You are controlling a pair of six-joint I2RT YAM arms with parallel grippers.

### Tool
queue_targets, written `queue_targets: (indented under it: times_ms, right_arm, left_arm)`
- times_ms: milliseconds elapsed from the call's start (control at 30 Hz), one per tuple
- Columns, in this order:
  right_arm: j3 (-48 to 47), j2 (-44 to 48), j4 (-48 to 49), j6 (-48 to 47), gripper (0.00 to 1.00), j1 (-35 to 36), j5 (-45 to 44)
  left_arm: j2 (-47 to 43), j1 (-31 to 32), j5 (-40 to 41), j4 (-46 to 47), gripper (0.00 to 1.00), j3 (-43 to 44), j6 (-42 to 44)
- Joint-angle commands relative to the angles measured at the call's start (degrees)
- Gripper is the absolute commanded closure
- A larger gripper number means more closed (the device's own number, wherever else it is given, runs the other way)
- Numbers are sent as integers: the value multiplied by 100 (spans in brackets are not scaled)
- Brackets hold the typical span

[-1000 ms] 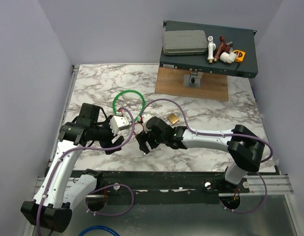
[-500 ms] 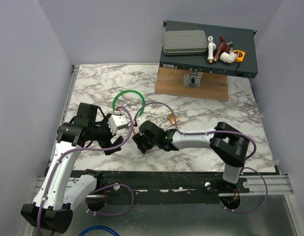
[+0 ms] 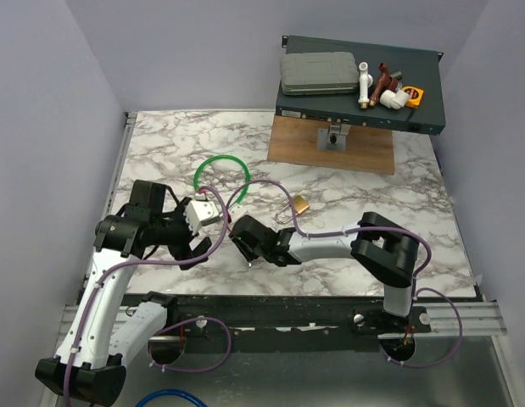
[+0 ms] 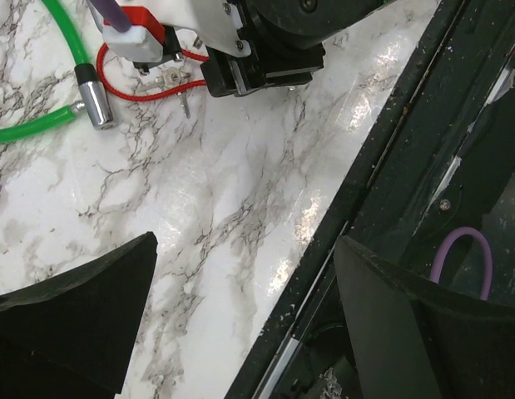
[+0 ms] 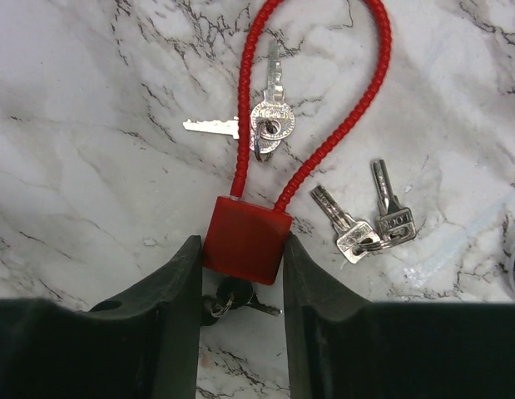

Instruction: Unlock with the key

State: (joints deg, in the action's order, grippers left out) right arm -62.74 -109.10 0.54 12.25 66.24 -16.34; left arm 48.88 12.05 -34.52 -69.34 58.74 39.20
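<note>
Right gripper [image 5: 243, 249]: the two black fingers [image 5: 178, 291] are clenched on the red tag [image 5: 247, 239], one pad against each side of the block. The tag lies flat on the marble table [image 3: 160, 144], left of centre and towards the near edge.

The red cord loop [image 5: 324, 141] rises out of the tag's far face and lies flat on the table, arching away from the fingers. The key [image 5: 269, 125] lies inside that loop as a ringed pair, with the ring at the loop's left strand: one blade points to the far edge, the other to the left. It is beyond the fingertips and is not in the grasp.

A dark key [image 5: 232, 306] lies partly under the near edge of the tag, between the fingers. A loose pair of keys [image 5: 369, 229] lies just right of the loop, outside it, and does not touch the cord.

Left gripper [image 4: 245, 249]: fingers released and spread wide, with only bare marble between them. It is held above the table near the near edge, to the left of the right gripper.

Surroundings: a green cable loop [image 3: 221, 174] lies on the table just beyond both grippers, and its metal end [image 4: 95, 100] rests beside the red cord. A brass padlock [image 3: 302, 204] sits near the table's centre, to the right of the right gripper. At the far right corner a dark shelf [image 3: 355, 106] stands on a wooden board [image 3: 364, 153].
</note>
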Motion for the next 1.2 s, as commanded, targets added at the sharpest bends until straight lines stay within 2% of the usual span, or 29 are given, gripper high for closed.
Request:
queue_targets:
  times_ms: [0,300,433,567,733,867,1000,1167]
  right_arm:
    - [182,98,167,-112,72,64,-479]
    - [596,918,860,-812,82,68,-769]
    - [880,1465,1230,-1164,86,76,-598]
    - [1384,2226,1790,-1875,88,225,-435]
    - [2125,3301,2502,-3009,89,562,-313]
    - [2264,3976,2313,-3802,90,869,-495]
    - [2221,4445,1850,-4587,92,1247,-672]
    - [2167,4779,1398,-5441,94,1889,-954]
  left_arm:
    - [-119,-33,-21,-188,14,206,164]
    - [8,-36,-141,-396,13,569,281]
    - [67,-32,-258,-550,13,784,345]
    - [124,-35,-324,-769,13,1049,417]
    - [52,-32,-794,-1079,11,1487,470]
    - [370,-36,-1191,-1559,7,2149,230]
    - [794,-36,-1114,-2073,6,3128,228]
    - [1138,-28,-1052,-2207,1,4258,87]
